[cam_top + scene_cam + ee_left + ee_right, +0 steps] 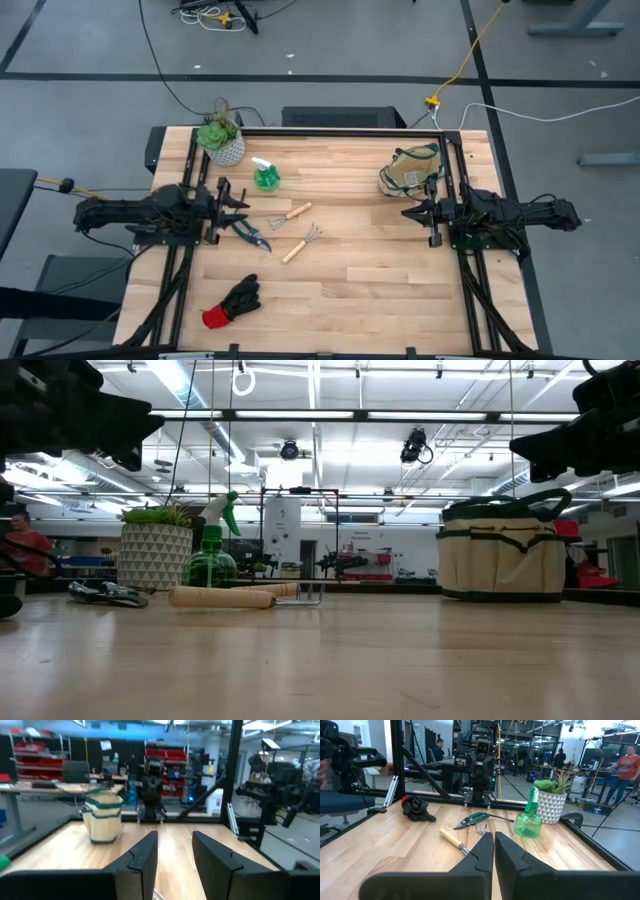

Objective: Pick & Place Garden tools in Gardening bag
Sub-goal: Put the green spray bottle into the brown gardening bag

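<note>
- Left gripper (pixel 240 205) hovers above the pruning shears (pixel 250 234), jaws partly apart, empty.
- Right gripper (pixel 408 212) pinched closed beside the gardening bag (pixel 410 172).
- Shears look stiff, slick metal; grab the handles.

A robotics lab or workshop is showing here: fluorescent ceiling lights (pixel 300 415) are running overhead, red storage bins (pixel 35 751) are lining shelves, cables (pixel 165 75) are trailing across grey floor, and people (pixel 626 767) are standing at workbenches.

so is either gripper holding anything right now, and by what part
Nothing is held. The left gripper is open and empty; the right gripper is shut on nothing. Both hover above the table.
</note>
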